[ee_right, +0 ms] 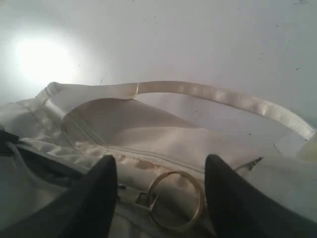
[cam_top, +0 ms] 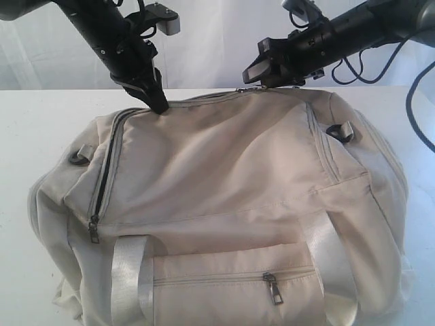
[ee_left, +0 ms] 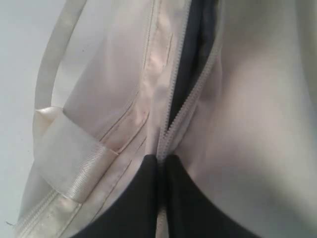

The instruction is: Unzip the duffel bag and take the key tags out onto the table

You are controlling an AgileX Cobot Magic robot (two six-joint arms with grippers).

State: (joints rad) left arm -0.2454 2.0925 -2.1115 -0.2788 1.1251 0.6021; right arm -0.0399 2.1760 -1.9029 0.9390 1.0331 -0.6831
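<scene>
Left gripper [ee_left: 161, 159] closed on the bag's [cam_top: 224, 170] zip [ee_left: 190, 94]; its wrist view shows us grey lining [ee_left: 195, 44]. Right gripper [ee_right: 159, 161] half open over a ring [ee_right: 176, 201], empty.

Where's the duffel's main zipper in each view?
Exterior: main zipper climbs the duffel bag's picture-left end, gaping dark, then follows the top edge to the left gripper.
Left wrist: centre, teeth parted above the pinching fingertips.
Right wrist: can't pick it out.
Shared landmark: shiny webbing handles.
</scene>
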